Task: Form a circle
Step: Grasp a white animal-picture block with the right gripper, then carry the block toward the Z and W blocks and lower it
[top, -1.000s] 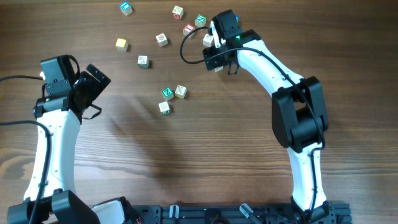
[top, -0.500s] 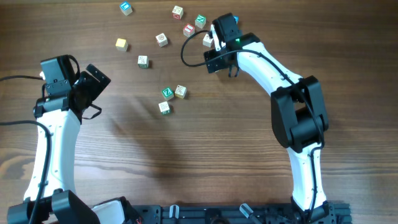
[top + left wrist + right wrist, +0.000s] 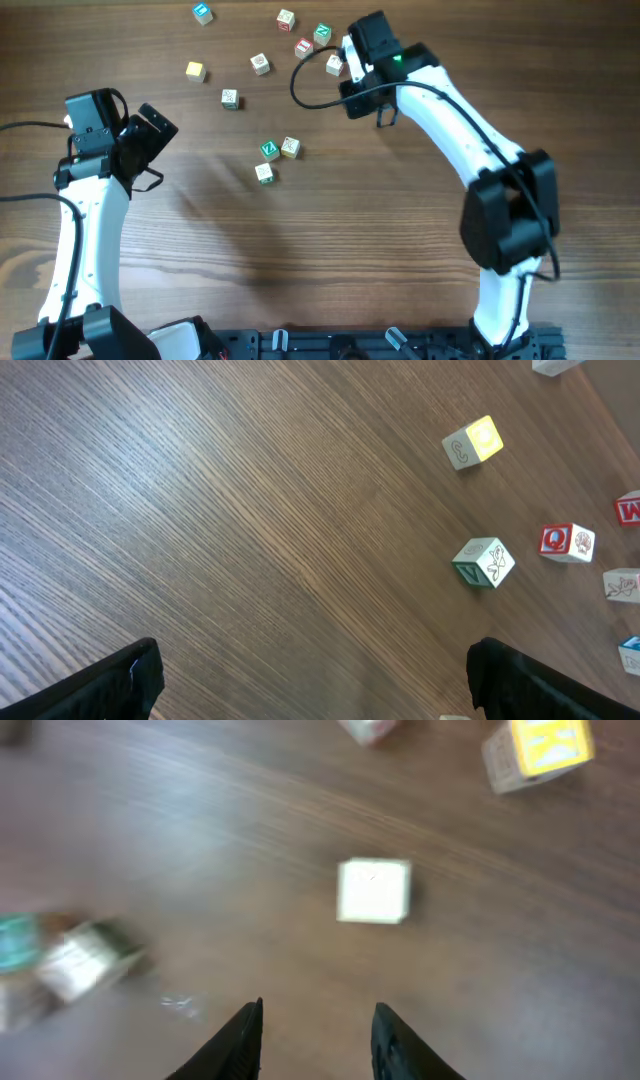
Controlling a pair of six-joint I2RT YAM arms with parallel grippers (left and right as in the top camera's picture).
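Observation:
Small letter cubes lie scattered on the wood table. Three sit close together mid-table: a green-faced cube, a cream cube and a white cube. No closed circle of cubes shows in any view. My right gripper hovers at the back, beside a cream cube. In the blurred right wrist view its jaws stand a little apart with nothing between them, and a white cube lies ahead. My left gripper is at the left, wide open and empty over bare wood.
Loose cubes lie along the back: blue, yellow, red, green, and cream ones. The left wrist view shows a yellow cube and a red Q cube.
The right arm has swung slightly to the right, its elbow moving outward, and its jaws have narrowed. The cubes and the left arm have not moved.

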